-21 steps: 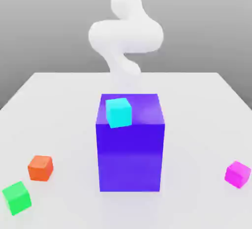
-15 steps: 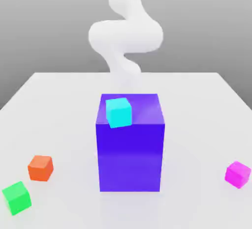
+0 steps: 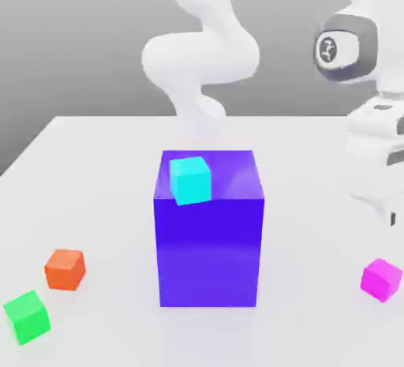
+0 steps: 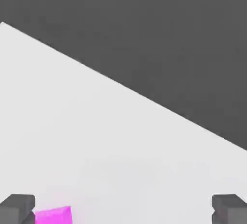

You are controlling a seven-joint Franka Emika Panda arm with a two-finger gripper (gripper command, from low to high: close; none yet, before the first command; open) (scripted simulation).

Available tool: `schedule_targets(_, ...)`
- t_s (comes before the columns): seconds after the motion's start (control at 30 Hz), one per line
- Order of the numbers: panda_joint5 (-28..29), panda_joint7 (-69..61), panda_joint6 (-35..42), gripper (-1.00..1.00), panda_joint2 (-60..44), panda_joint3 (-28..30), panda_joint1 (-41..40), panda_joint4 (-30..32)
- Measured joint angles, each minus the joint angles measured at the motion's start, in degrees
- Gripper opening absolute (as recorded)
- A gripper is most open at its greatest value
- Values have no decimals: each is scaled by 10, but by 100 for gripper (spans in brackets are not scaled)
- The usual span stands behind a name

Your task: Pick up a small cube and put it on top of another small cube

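At the exterior view's left, green cube [image 3: 27, 317]: on the pale table [image 3: 102, 200], nearest the view's left edge; turned askew.
Orange cube [image 3: 65, 269]: just beside the green one, farther back; the two stand apart.
Cyan cube [image 3: 190, 181]: at the near edge of the big blue-purple block's [image 3: 208, 252] top, toward its left corner; cannot tell how it is supported.
White arm column [image 3: 201, 58]: rises behind the block.
Magenta cube [image 3: 381, 279]: on the table near the view's right edge, well apart from the block; judged the one to pick.
Gripper [image 4: 123, 211]: jaws wide apart, nothing between them gripped; hand roughly upright, pointing down, above the magenta cube at the far right.
Cube against gripper: below the fingertips, off-centre in the hand view, close by one finger [image 4: 17, 209] and well away from the other [image 4: 229, 209].
Cube axis: no long side; its visible edge runs slightly aslant to the line between fingers.
Step, judged: approach before grasp.
Next move, judged: centre the cube between the fingers, square up, then lower.
Risk, judged: descending uncorrected may land a finger on the cube.
Stacking target: cannot tell which cube.
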State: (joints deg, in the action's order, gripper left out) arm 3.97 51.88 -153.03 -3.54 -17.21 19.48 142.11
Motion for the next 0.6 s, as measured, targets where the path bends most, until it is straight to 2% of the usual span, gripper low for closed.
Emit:
schedule_targets(0.13,53,43,-34,0,-87,3,44,15)
schedule_targets(0.3,116,92,-107,0,-191,59,98,-1)
schedule_targets(0.33,124,98,-118,-100,-206,68,106,-5)
schedule_targets(0.6,117,93,-109,-100,-193,60,100,-1)
